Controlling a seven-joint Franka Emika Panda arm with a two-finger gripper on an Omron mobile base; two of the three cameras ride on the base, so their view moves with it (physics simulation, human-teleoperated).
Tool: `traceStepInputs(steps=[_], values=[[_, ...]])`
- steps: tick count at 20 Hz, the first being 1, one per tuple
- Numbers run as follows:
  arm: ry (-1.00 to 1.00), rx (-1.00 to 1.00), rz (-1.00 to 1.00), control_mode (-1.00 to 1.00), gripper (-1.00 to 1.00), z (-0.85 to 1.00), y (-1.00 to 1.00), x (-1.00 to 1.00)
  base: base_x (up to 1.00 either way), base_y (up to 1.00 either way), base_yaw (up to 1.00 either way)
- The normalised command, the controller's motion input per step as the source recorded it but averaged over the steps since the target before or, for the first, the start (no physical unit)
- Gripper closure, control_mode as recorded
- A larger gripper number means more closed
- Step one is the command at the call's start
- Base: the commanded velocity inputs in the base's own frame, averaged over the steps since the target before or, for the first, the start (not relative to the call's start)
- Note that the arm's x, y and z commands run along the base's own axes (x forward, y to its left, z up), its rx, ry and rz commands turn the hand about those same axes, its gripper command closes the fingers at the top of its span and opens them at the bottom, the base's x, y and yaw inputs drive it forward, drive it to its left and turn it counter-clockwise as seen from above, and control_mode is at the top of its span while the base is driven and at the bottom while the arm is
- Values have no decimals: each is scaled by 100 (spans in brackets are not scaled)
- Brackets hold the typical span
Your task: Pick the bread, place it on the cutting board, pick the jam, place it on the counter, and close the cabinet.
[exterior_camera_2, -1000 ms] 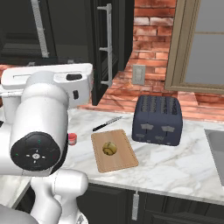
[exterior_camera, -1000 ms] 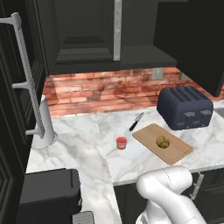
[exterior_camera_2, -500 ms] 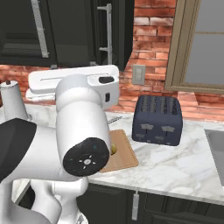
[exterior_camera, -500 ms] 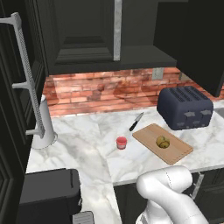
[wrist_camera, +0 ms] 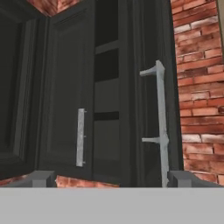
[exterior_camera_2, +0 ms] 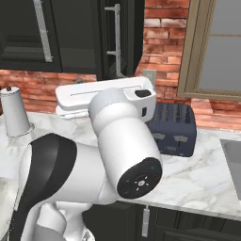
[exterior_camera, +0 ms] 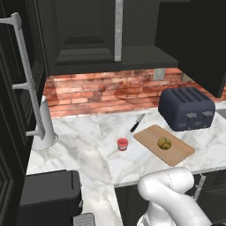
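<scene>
The bread [exterior_camera: 164, 142] lies on the cutting board [exterior_camera: 176, 152], right of centre on the counter [exterior_camera: 88, 150]. The jam [exterior_camera: 122, 144] stands upright on the marble just left of the board. Above, the cabinet [exterior_camera: 84, 35] has one door [exterior_camera: 201, 39] swung out to the right. In the hand view that door [wrist_camera: 148, 87] stands ajar, its long silver handle [wrist_camera: 161, 127] facing me and dark shelves [wrist_camera: 107, 87] showing in the gap. My gripper [wrist_camera: 113, 180] is open and holds nothing, its fingertips [wrist_camera: 41, 178] low in that view, some way short of the doors.
A dark toaster [exterior_camera: 186, 108] stands behind the board, with a knife [exterior_camera: 137, 122] lying left of it. A white cylinder [exterior_camera: 44, 126] stands at the counter's left, by a tall black cabinet with a bar handle [exterior_camera: 26, 75]. A window [exterior_camera_2: 216, 47] and a sink [exterior_camera_2: 233, 160] are to the right.
In the right base view my arm has swung across and closer to the camera, now covering the board and jam. Bread, jam and board have not moved.
</scene>
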Motion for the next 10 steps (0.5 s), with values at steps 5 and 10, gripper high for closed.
traceStepInputs(steps=[5, 10], values=[[0, 0, 1, -100, -100, -20, -25, 17, 0, 0, 0], [0, 0, 0, -100, -100, -12, -16, 27, 0, 0, 0]])
